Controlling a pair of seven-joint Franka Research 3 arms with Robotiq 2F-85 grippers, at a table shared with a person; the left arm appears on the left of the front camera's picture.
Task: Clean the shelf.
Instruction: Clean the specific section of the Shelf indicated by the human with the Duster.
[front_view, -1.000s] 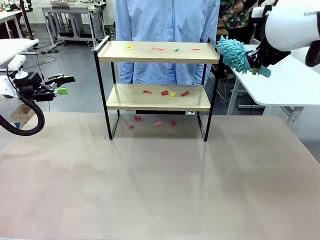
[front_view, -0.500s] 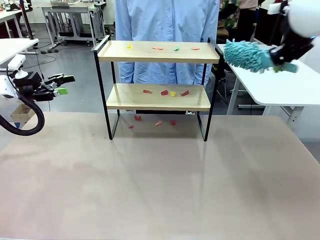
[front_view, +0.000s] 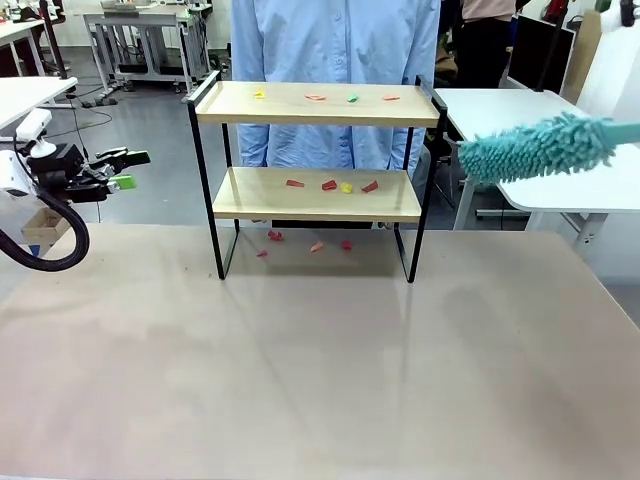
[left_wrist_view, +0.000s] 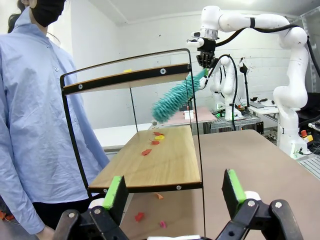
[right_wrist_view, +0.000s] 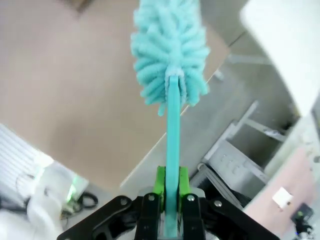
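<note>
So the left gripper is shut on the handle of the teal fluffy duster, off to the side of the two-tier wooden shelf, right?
No, the right gripper is shut on the handle of the teal fluffy duster, as the right wrist view shows; the left gripper stands open and empty. It hangs beside the two-tier wooden shelf.

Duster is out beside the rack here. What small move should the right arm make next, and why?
Probably lower the fluffy turquoise duster, clamped by its handle in the right claw, toward the front, away from the top board of the two-tier wooden shelf with black metal frame. Its head hangs just right of the frame, touching neither board, while small coloured scraps lie on both.
</note>
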